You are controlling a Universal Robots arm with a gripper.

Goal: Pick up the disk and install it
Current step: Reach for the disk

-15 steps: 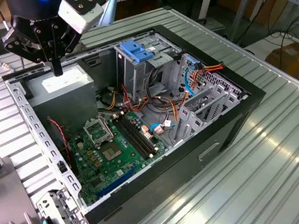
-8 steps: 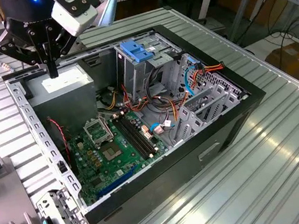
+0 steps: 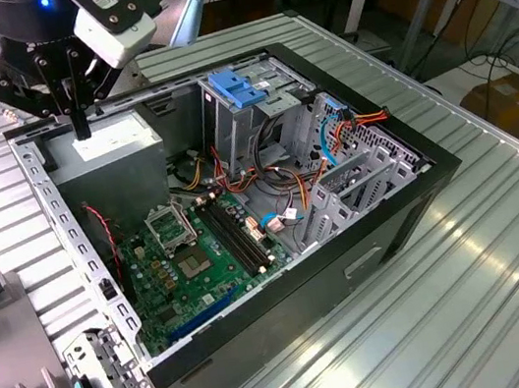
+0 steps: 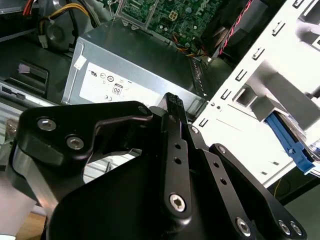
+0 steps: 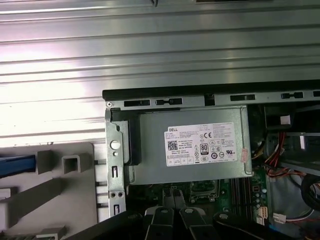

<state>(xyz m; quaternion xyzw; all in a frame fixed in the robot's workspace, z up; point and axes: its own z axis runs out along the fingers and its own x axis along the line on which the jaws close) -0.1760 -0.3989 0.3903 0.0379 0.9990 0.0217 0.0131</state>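
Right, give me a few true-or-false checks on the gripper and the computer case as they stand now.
1. The black gripper hangs over the grey metal power supply box with the white sticker. True.
2. Its fingers clamp a hard drive. False: they are closed together with nothing between them.
3. The black computer case is closed by a side panel. False: it lies open, with the green motherboard showing.
4. A blue plastic bracket sits atop the metal drive cage. True.
5. The case rests on a wooden table. False: it rests on a ribbed aluminium table.
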